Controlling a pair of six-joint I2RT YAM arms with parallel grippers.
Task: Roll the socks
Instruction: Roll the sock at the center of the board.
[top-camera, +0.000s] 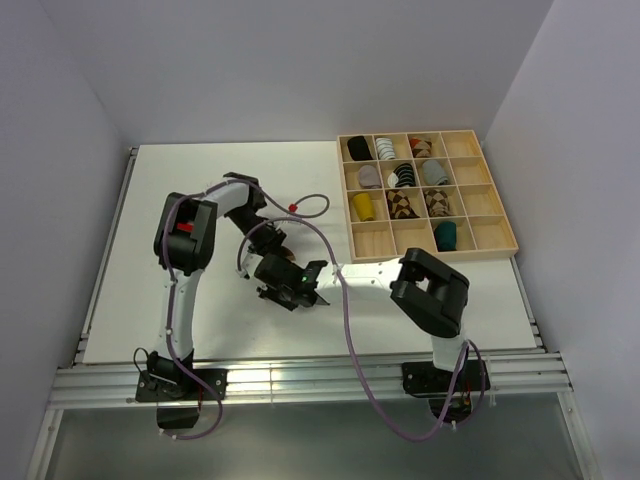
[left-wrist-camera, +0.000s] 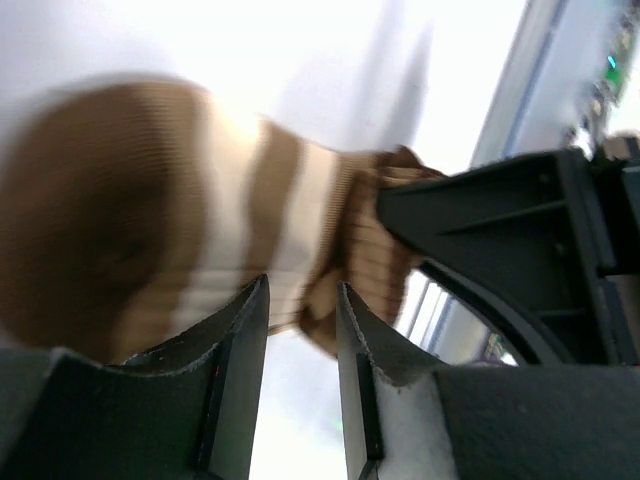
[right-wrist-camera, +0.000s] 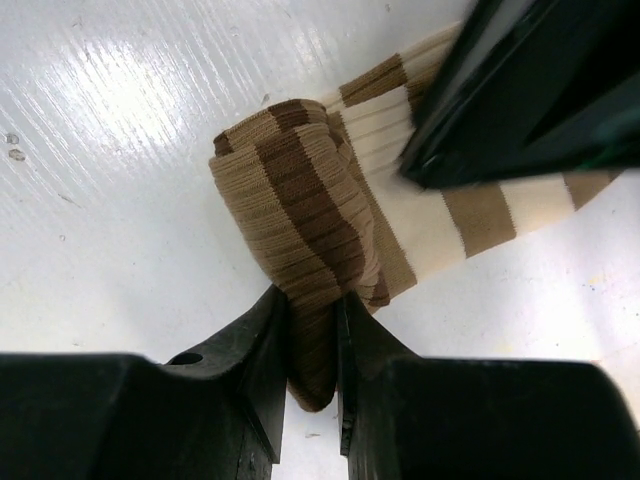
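A brown-and-cream striped sock (right-wrist-camera: 330, 210) lies on the white table, its brown end folded over into a thick wad. My right gripper (right-wrist-camera: 313, 295) is shut on that folded end. In the left wrist view the same sock (left-wrist-camera: 230, 210) shows blurred just beyond my left gripper (left-wrist-camera: 302, 285), whose jaws stand apart with only bare table between them. One black left finger (right-wrist-camera: 520, 90) hovers over the sock's striped part. From above, the left gripper (top-camera: 277, 245) and the right gripper (top-camera: 285, 275) meet mid-table and hide most of the sock.
A wooden compartment tray (top-camera: 427, 254) stands at the back right with several rolled sock bundles, among them a dark teal one (top-camera: 445, 236). Purple cables (top-camera: 345, 300) loop across the table between the arms. Metal rails run along the near edge.
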